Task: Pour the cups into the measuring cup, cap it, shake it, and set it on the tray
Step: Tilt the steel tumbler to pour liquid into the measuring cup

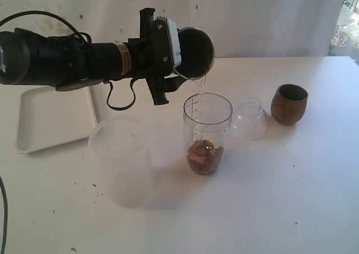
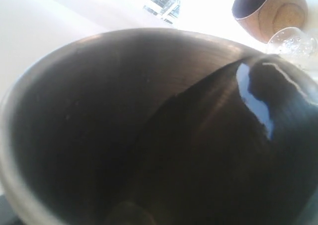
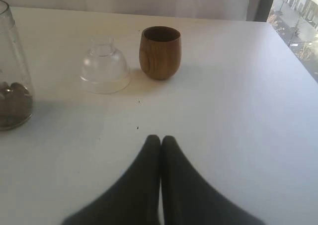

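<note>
left gripper (image 1: 175, 47) is tipping the gripped shiny steel tumbler (image 1: 197, 53) into the clear graduated measuring cup (image 1: 207, 128); right gripper (image 3: 160, 141) closed; capping, shaking remaining.

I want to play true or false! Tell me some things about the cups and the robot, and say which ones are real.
1. The steel tumbler is tipped over the measuring cup. True.
2. The wooden cup is lying on its side. False: it stands upright on the table.
3. The measuring cup is empty. False: there are brown bits at its bottom.
4. The right gripper is shut and holds nothing. True.
5. The clear dome lid is on the measuring cup. False: it sits on the table, between the measuring cup and the wooden cup.
</note>
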